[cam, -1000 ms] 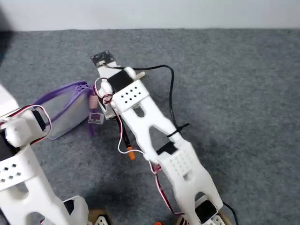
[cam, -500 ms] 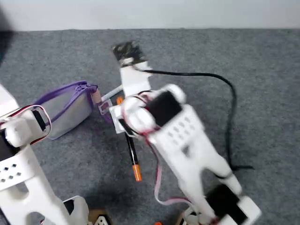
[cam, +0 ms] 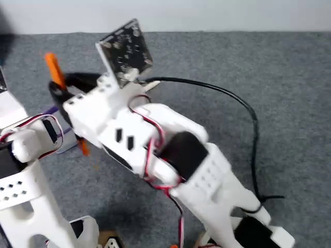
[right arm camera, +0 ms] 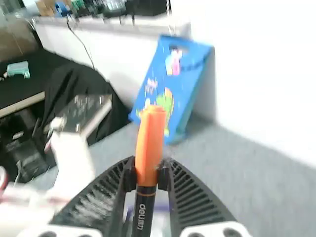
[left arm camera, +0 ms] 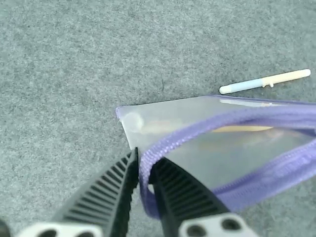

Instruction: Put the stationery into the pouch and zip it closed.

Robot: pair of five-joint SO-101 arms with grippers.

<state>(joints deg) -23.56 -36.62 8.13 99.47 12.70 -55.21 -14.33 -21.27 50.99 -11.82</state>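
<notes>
Grey carpet (left arm camera: 74, 59) lies under everything. My left gripper (left arm camera: 143, 162) is closed almost completely, pinching the purple zip edge of the clear pouch (left arm camera: 197, 148) near its corner. The pouch is held up with its mouth gaping. Near it, not touching, rests a pale blue-and-cream pen (left arm camera: 264, 81). My right gripper (right arm camera: 148, 168) is clamped on an orange-capped black marker (right arm camera: 149, 133), whose cap sticks out past my fingertips. A blue bag (right arm camera: 170, 86) leans against the white wall.

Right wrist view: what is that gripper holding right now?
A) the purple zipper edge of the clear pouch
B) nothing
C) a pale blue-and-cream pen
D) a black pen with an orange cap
D: the right gripper is clamped on the black pen with an orange cap, which stands upright between its jaws.
</notes>
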